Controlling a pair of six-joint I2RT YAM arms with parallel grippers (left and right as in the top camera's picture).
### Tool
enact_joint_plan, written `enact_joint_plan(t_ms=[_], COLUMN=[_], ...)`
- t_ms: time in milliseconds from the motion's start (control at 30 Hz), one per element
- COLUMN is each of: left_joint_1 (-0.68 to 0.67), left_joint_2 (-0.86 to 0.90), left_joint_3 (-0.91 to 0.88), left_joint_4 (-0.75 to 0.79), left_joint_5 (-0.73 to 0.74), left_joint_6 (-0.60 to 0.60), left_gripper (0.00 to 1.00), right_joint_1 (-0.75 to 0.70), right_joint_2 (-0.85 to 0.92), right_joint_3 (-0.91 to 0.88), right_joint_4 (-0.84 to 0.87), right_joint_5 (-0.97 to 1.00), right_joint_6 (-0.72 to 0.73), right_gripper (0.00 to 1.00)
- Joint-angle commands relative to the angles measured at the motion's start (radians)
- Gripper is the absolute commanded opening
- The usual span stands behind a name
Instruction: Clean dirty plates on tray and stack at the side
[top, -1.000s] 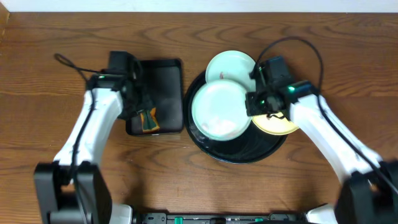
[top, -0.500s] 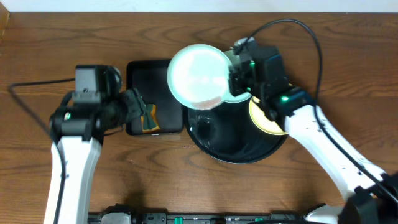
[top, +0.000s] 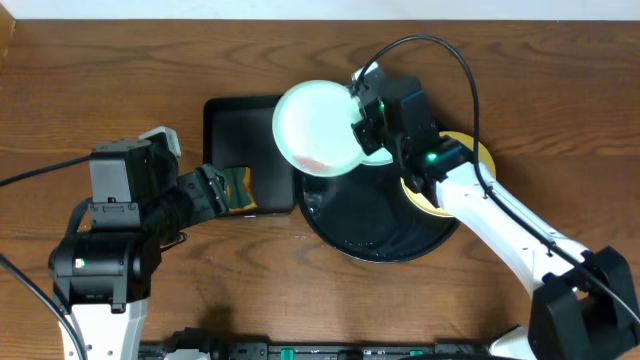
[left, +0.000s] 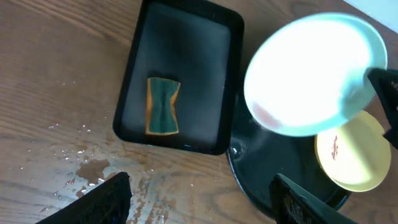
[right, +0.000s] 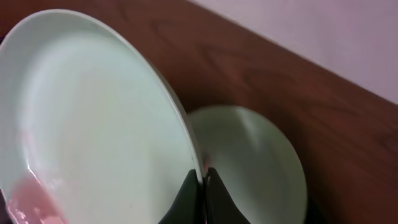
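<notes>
My right gripper (top: 360, 125) is shut on the rim of a pale mint plate (top: 318, 128) and holds it tilted above the round black tray's (top: 380, 230) far-left edge. A reddish smear shows near the plate's lower edge (right: 31, 199). The right wrist view shows the fingers (right: 203, 186) pinching the rim. A second mint plate (right: 249, 162) lies beneath. The yellow plate (left: 351, 152), with a brown smear, lies on the tray's right side. My left gripper (left: 199, 208) is open and empty, raised at the left edge of the rectangular tray.
A smaller rectangular black tray (left: 180, 37) left of the round tray holds a green and orange sponge (left: 163, 104). Water spots and a brown puddle (left: 87, 168) lie on the wooden table in front of it.
My right gripper has lifted the mint plate off the round tray and carried it up and left. My left arm has pulled back from the rectangular tray and risen.
</notes>
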Motion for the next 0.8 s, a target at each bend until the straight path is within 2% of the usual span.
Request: enact_joint_plan(t_ms=[0, 233, 433, 767], left_joint_1=[0.006, 0.006, 0.006, 0.006], left_joint_2=[0.003, 0.023, 0.040, 0.054], left_joint_3=[0.029, 0.029, 0.029, 0.029], left_joint_4=[-0.004, -0.003, -0.003, -0.004], left_joint_5=[-0.018, -0.019, -0.021, -0.022], left_joint_6=[0.014, 0.014, 0.014, 0.014], left_gripper=[0.72, 0.73, 0.73, 0.73], right_joint_1=[0.040, 0.134, 0.239, 0.370], right_joint_2=[-0.076, -0.162, -0.181, -0.181], right_joint_3=[0.006, 0.006, 0.005, 0.005], right_joint_4=[-0.051, -0.183, -0.258, -0.313], right_joint_5=[0.090, 0.408, 0.761, 1.098], right_joint_6=[-0.043, -0.037, -0.011, 0.035], right_gripper=[0.01, 0.01, 0.01, 0.01])
